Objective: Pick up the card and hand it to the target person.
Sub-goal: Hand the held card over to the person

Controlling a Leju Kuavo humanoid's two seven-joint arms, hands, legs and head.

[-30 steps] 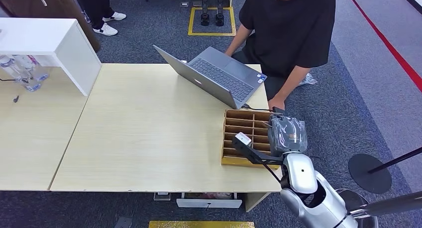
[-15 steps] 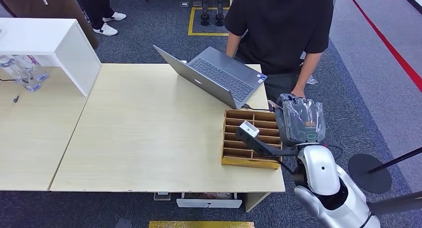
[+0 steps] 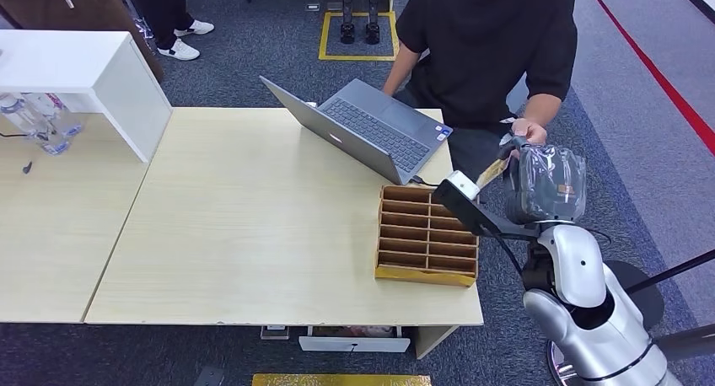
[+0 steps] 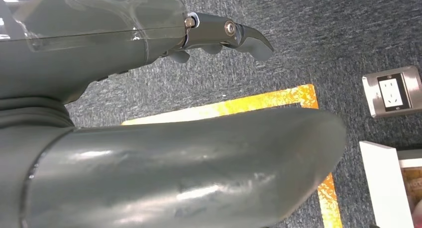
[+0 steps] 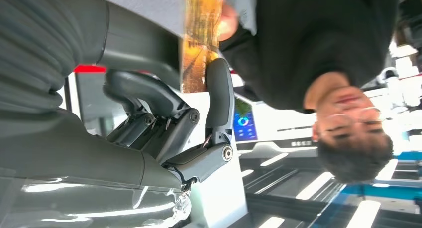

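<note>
**Reaching the handover: card now at the person's fingers**

Lifting clear of the wooden compartment tray (image 3: 426, 234) at the table's right front corner, the robot's right hand (image 3: 544, 182), wrapped in a clear plastic cover, has risen over the last second from just above the tray to a point beyond the table's right edge, beside the person in the black T-shirt (image 3: 489, 40). That person has shifted too: the arm that hung low by the tray a second ago is now bent up, and the person's hand (image 3: 529, 131) sits right at the robot's raised hand.

The thin amber-yellow card (image 5: 200, 36) is pinched between the right hand's thick grey thumb and a dark finger (image 5: 219, 91), as the right wrist view shows. Its far end meets the person's fingers at the top of that picture; from the head view the card (image 3: 491, 172) appears as a small yellowish sliver beside the hand. Whether the person already has a firm hold I cannot tell.

The left hand (image 4: 219, 36) hangs over grey carpet with a yellow floor marking, fingers extended and holding nothing.

The pickup looks done and the task stands at its last step. What likely remains is loosening the pinch once the person grips; letting go too soon could drop the card onto the carpet.
</note>
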